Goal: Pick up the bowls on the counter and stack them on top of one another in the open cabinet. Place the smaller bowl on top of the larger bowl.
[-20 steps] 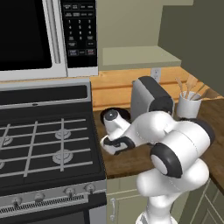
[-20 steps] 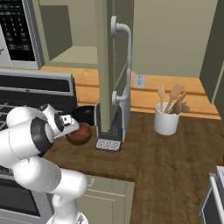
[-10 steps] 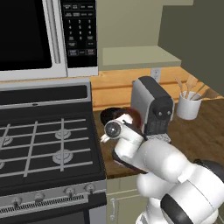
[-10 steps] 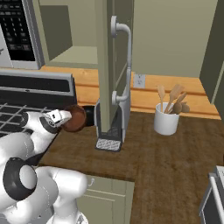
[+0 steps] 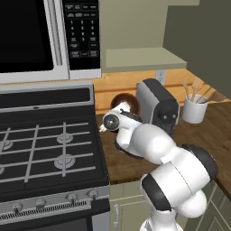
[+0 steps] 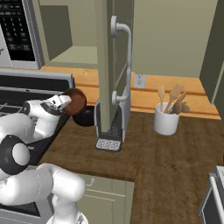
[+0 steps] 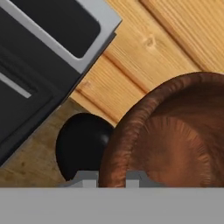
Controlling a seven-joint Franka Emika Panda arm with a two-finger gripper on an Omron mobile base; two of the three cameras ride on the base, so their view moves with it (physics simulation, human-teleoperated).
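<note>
Reddish-brown wood-coloured smaller bowl (image 7: 170, 135) is clamped by its rim in the closed gripper (image 7: 111, 177), raised directly above the glossy black larger bowl (image 7: 81, 144) on the brown wood-grain counter (image 6: 166, 162).

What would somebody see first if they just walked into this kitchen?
Probably the big white robot arm, lifting a brown bowl clamped in its fingers above the wooden counter. A shiny black bowl sits on the counter just below, beside the black stove.
</note>
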